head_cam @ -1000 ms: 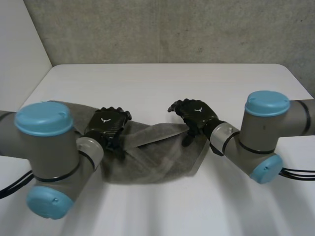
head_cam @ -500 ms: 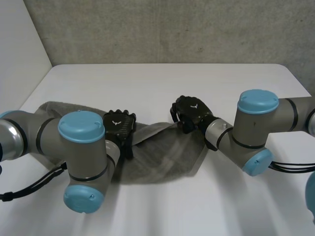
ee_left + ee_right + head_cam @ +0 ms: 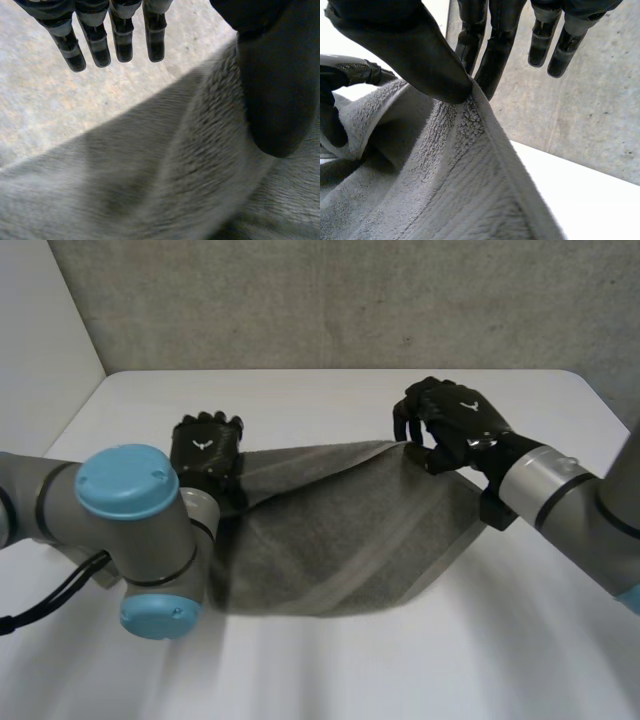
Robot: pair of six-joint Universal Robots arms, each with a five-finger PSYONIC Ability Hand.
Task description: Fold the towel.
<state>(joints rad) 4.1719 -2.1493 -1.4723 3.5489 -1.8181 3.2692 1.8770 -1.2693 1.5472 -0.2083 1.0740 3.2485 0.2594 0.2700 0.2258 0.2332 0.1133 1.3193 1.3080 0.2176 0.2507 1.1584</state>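
A: What of the right hand [image 3: 455, 422]?
B: Clamped on the far right corner of the towel [image 3: 330, 530], thumb against fingers, raised above the worktop [image 3: 300, 400], arm reaching in from the right.
A: And the left hand [image 3: 208, 445]?
B: Fingers straight, thumb on the far left end, not pinching it. The far edge spans both hands; the rest drapes toward the near worktop

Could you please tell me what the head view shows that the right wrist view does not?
The head view adds the left arm and right arm, the whole table, and the towel stretched from the left hand to the right hand. The right wrist view adds the right thumb pinching the towel's corner against its fingers. Both share the towel, both hands and the grey wall.
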